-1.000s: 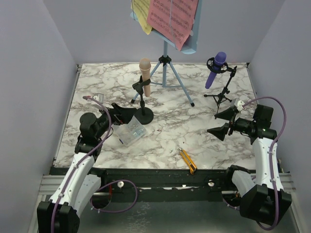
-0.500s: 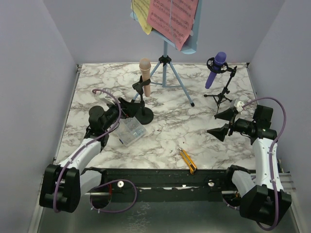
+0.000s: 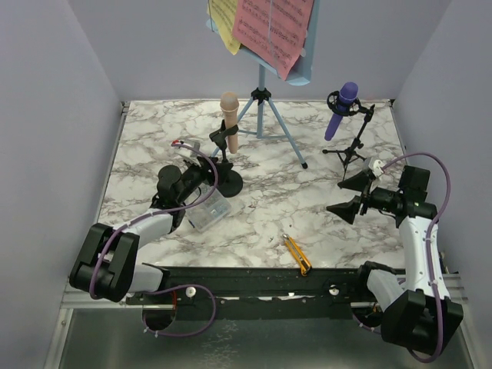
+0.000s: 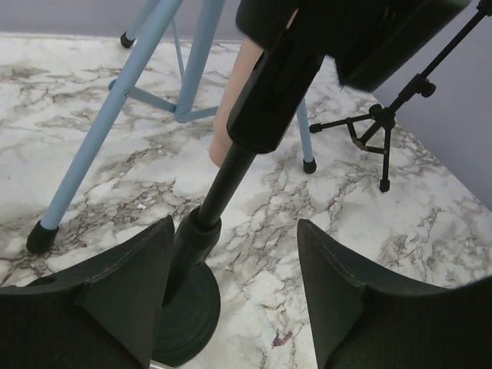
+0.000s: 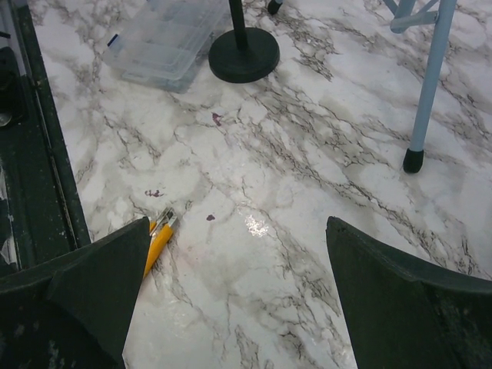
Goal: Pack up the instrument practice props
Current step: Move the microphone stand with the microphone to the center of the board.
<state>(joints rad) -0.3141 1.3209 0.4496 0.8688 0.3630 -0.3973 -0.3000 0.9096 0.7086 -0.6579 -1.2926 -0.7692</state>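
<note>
The beige microphone [image 3: 229, 114] stands clipped in a black mic mount [image 3: 227, 181] with a round base. My left gripper [image 3: 208, 172] is low at that mount, open. In the left wrist view the mount's pole [image 4: 219, 192] rises between the fingers [image 4: 115, 296], close against the left one, with a wide gap to the right one. The purple microphone [image 3: 343, 106] sits in a black tripod mount [image 3: 350, 154] at the back right. The light-blue music rack [image 3: 260, 108] holds a pink page [image 3: 273, 27] and a yellow page [image 3: 224, 21]. My right gripper [image 3: 347, 195] hangs open over bare marble [image 5: 254, 254].
A clear plastic box [image 3: 207, 209] lies just in front of the round-base mount, under my left wrist. A yellow-and-black utility knife [image 3: 297, 254] lies near the table's front edge. Grey walls close in the table on three sides. The rack's blue legs [image 4: 115, 115] spread behind the beige microphone.
My left arm has swung right and forward to the beige microphone's mount, and its jaws have narrowed a little around the pole. The right arm has not moved.
</note>
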